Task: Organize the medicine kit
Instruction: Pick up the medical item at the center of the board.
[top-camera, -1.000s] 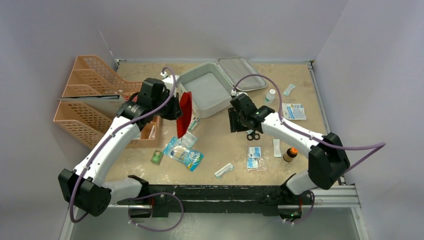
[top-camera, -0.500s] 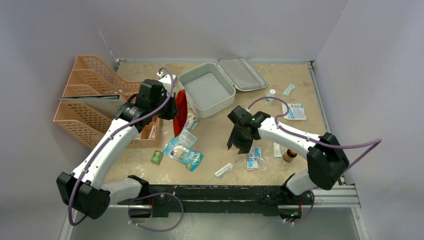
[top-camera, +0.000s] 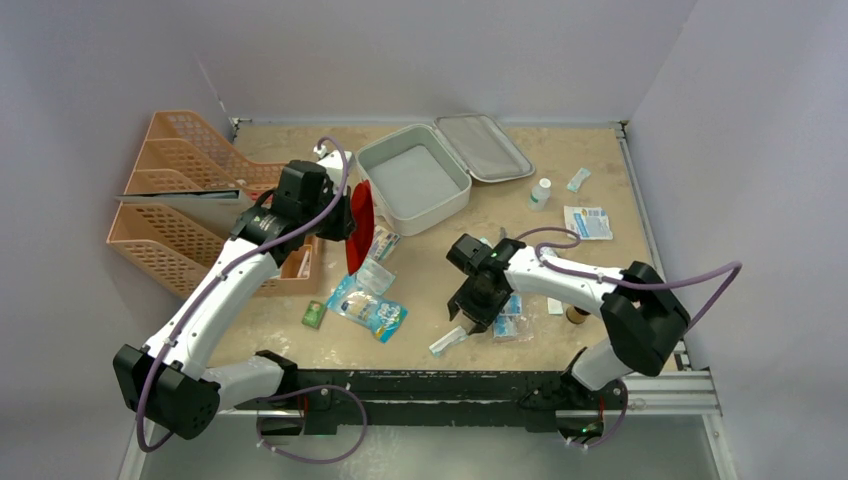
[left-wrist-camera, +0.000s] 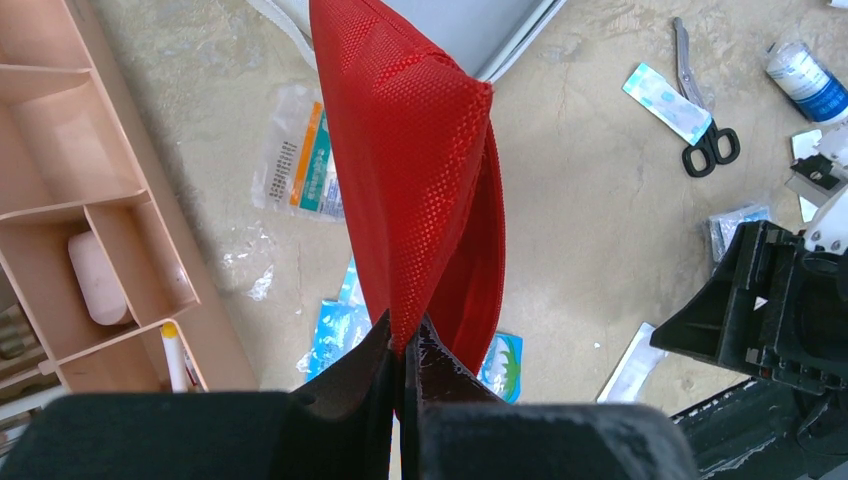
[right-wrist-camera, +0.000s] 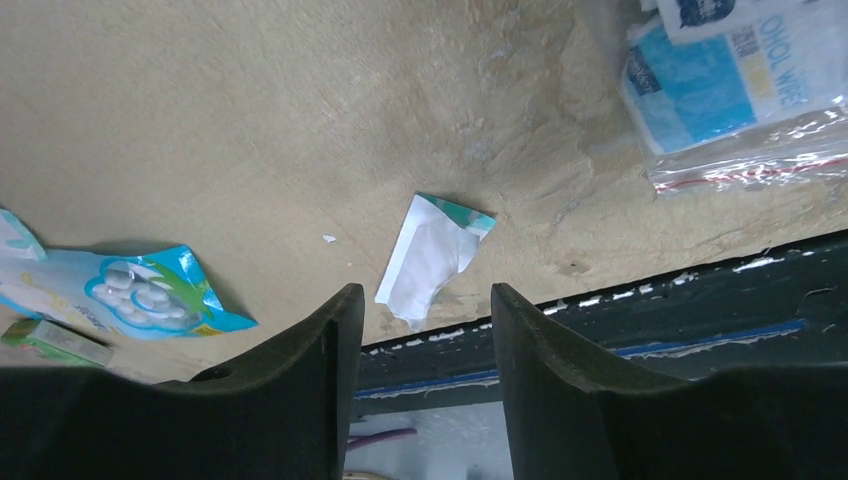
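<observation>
The medicine kit (top-camera: 415, 185) lies open at the back, its tray empty and its lid (top-camera: 487, 147) folded back. My left gripper (top-camera: 347, 222) is shut on the edge of a red pouch (top-camera: 361, 228), which hangs just left of the kit. In the left wrist view the pouch (left-wrist-camera: 420, 170) hangs from my shut fingertips (left-wrist-camera: 405, 345). My right gripper (top-camera: 468, 306) is open and empty, low near the table's front edge. In the right wrist view it (right-wrist-camera: 427, 300) sits just over a white sachet (right-wrist-camera: 432, 258), which also shows in the top view (top-camera: 449, 341).
Orange mesh trays (top-camera: 175, 200) and a small organizer box (top-camera: 300, 262) stand at the left. Blue packets (top-camera: 370, 310), a green box (top-camera: 314, 314), a wipes bag (right-wrist-camera: 730, 80), scissors (left-wrist-camera: 705, 140), a white bottle (top-camera: 540, 192) and a gauze packet (top-camera: 587, 222) lie loose.
My right arm has swung from beside the kit toward the front edge, ending over the white sachet. My left arm has barely moved with the red pouch still held.
</observation>
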